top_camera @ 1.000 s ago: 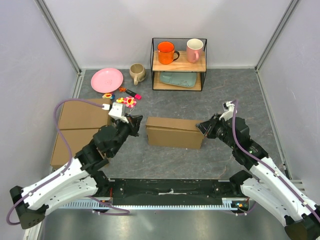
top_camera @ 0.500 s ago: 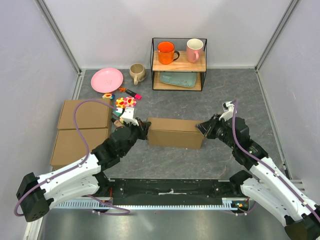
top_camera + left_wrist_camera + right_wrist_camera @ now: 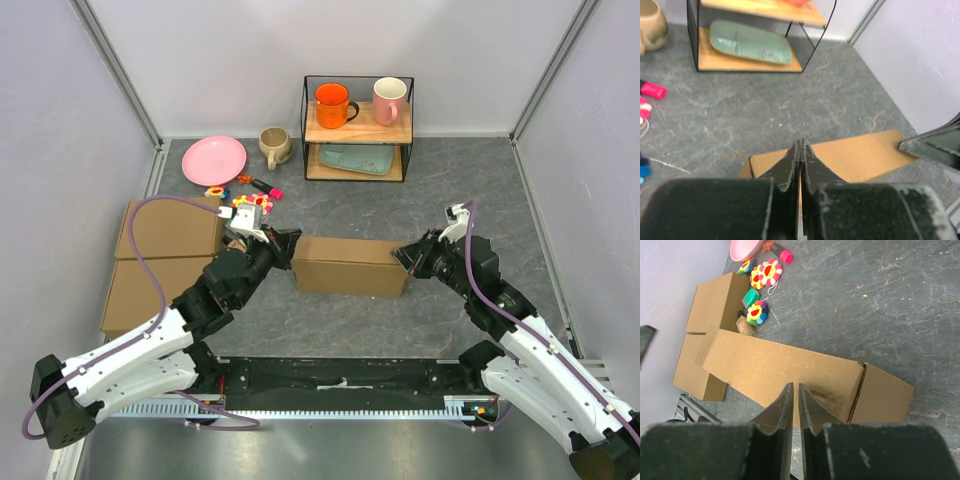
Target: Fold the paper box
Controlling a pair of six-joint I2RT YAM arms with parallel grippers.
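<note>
1. The table (image 3: 455, 190) carries the paper box (image 3: 350, 265) at its middle, between my arms.
2. My left end effector (image 3: 289, 241), fingers pressed together, sits at its left end, probably to push.
3. My right end effector (image 3: 403, 257), narrowed to a slit and gripping nothing, braces the right end.

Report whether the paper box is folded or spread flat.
Folded: the paper box stands as a rectangular block, top and side walls formed.
</note>
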